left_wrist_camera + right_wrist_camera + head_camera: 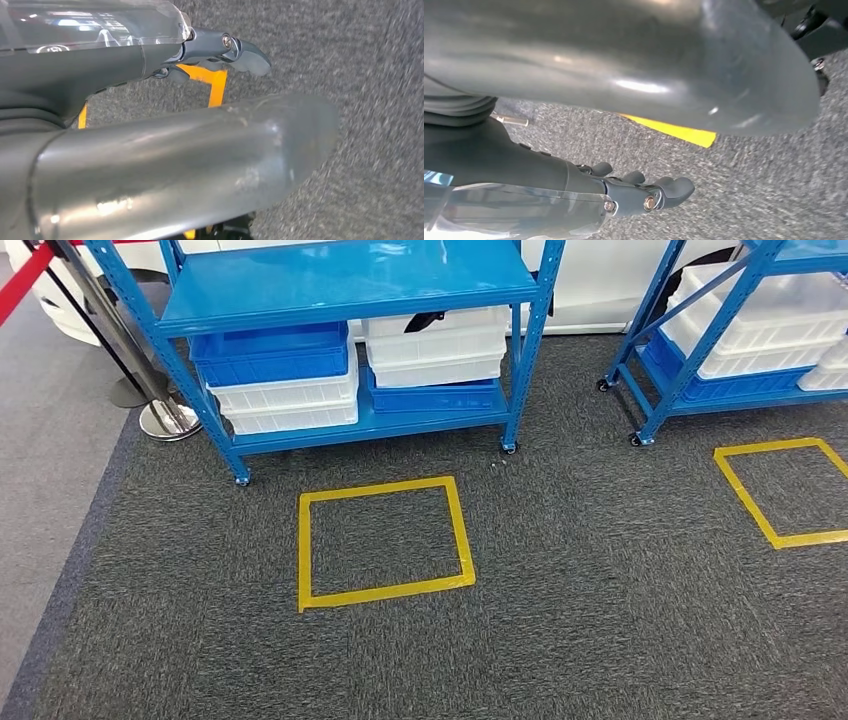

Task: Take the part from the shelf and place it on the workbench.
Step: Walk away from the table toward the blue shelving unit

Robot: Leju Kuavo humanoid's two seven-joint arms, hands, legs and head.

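Carpet (pixel 600 620) between shelf (pixel 350 285) and fingers (pixel 664 190)

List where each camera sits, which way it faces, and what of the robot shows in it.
Head view: high on the body, facing forward and down at the blue shelf, bins and yellow tape square; no arms.
Left wrist view: behind the hanging left hand, facing carpet.
Right wrist view: behind the right hand, facing carpet.
Shared: grey carpet and yellow tape.

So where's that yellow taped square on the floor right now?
In the head view, the yellow taped square lies on the grey carpet just in front of the left blue shelf, below its stacked bins.
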